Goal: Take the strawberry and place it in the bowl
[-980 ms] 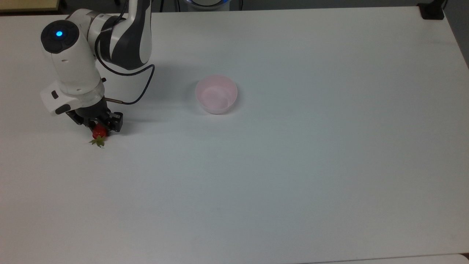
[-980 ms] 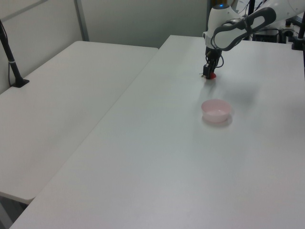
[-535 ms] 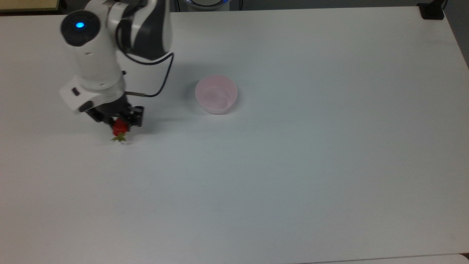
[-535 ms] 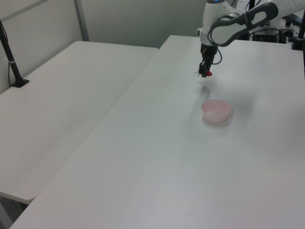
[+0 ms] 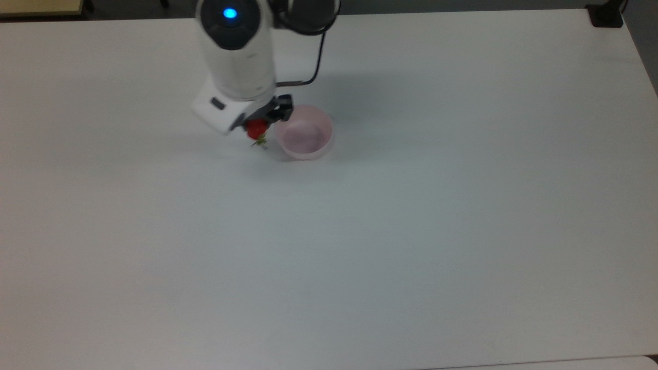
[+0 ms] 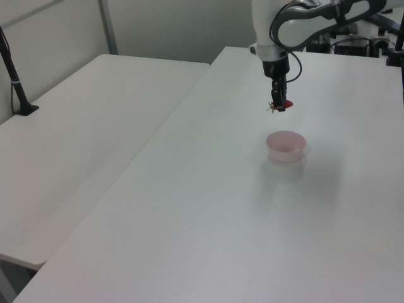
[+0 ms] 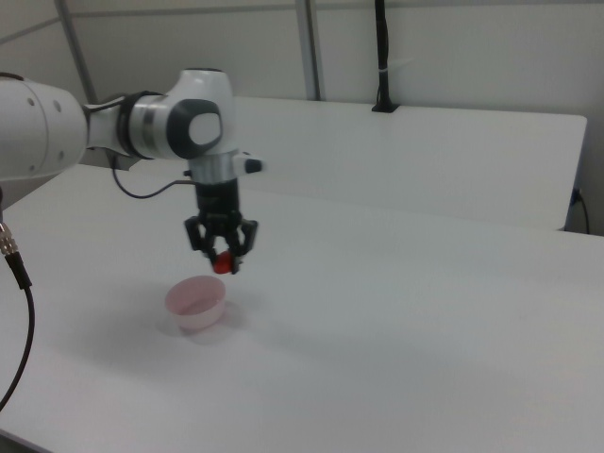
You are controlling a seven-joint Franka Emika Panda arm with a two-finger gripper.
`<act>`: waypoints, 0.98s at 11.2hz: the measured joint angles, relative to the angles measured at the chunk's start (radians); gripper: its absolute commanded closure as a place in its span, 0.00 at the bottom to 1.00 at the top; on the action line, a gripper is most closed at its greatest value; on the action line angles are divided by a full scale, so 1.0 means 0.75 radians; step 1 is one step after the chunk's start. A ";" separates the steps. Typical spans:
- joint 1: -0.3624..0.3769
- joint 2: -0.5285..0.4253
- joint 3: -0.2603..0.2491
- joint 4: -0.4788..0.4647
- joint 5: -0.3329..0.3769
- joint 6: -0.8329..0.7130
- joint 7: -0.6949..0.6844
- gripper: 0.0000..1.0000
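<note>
Since 1 second ago the arm has swung across the top view from its left side toward the middle, carrying the fruit up off the table and nearly to the bowl; the bowl itself has not shifted.

Reading the top view from its left to its right: bare white table (image 5: 103, 231) comes first, then the gripper (image 5: 259, 122) under the white wrist, its 2 fingers clamped on the strawberry (image 5: 255, 130). The red body sits between the fingers and the green cap points down toward the top view's bottom. Just to the right is the bowl (image 5: 304, 132), pale pink and holding nothing, with one black finger overlapping its rim in this view. Beyond that the table runs on bare to a dark clamp (image 5: 606, 15) at the far corner.

In the left view the gripper (image 6: 278, 103) holds the strawberry (image 6: 286, 103) well above the tabletop, with the bowl (image 6: 286, 145) lower and nearer the camera. The right view agrees: the gripper (image 7: 223, 257) hangs with the strawberry (image 7: 222, 264) in its grasp, above and just behind the bowl (image 7: 196, 302), clear of its rim.

The step in hand looks like the carry, about done. Judging from all 3 views, the fruit is close enough to the opening to be let go, so the next move calls for parting the fingers right away.
</note>
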 measured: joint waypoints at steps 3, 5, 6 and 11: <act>0.097 -0.006 0.028 -0.022 0.000 -0.136 0.028 0.00; 0.122 -0.006 0.028 -0.029 0.000 -0.138 0.035 0.00; 0.120 -0.010 0.028 -0.026 0.000 -0.138 0.045 0.00; 0.127 -0.116 0.022 0.031 -0.003 -0.130 0.284 0.00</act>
